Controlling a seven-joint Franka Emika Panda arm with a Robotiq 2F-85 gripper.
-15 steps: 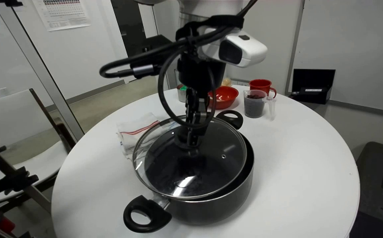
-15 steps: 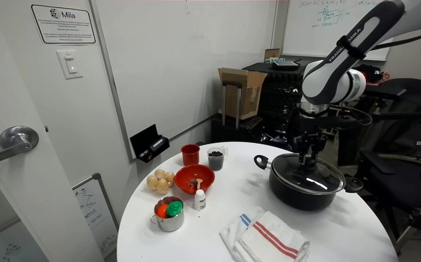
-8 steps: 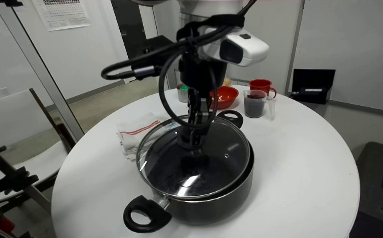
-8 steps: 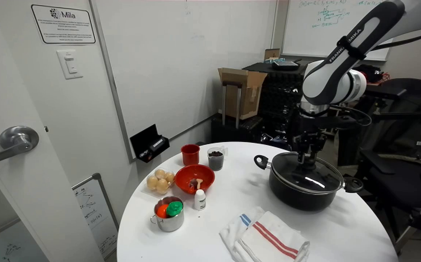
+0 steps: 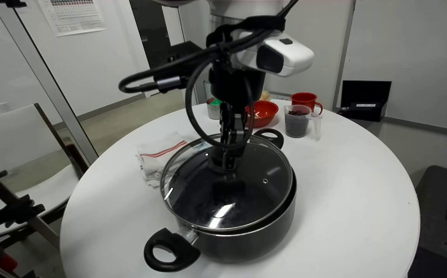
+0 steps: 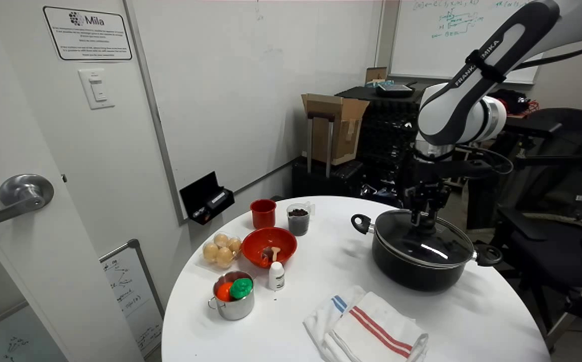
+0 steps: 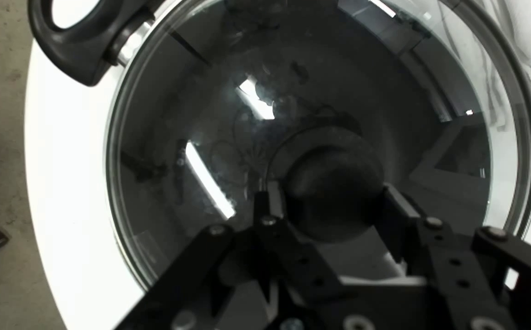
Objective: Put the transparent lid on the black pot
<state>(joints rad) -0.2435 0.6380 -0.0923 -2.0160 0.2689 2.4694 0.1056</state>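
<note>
A round white table (image 5: 354, 200) spreads across the lower middle of the frame, and the robot's arm (image 6: 444, 118) leans in over it from the upper right in an exterior view. The black pot (image 6: 406, 274) sits beneath, right of centre there. Over its mouth is the transparent lid (image 5: 246, 200), a touch off line: in an exterior view a dark crescent of pot shows at its lower right, and I can't tell whether the glass meets the rim. A striped white cloth (image 6: 371, 327) lies folded near the pot, at the bottom of the frame. The gripper (image 7: 332, 199) is clenched on the lid's black knob (image 7: 334, 188), and a drooping cable (image 5: 189, 108) gets in my way, crossing in front of it. Clear of the pot, over toward the left, stand a red bowl (image 6: 255, 241), a steel cup (image 6: 235, 309) with an orange thing (image 6: 224, 291) and a green one (image 6: 241, 288) in it, a clump of pale round things (image 6: 224, 255), a measuring cup (image 6: 298, 226) of dark bits (image 6: 298, 212), a red mug (image 6: 263, 216) and a white bottle (image 6: 276, 278). Smallest is the tan-handled utensil (image 6: 275, 252) lying in the bowl.
</note>
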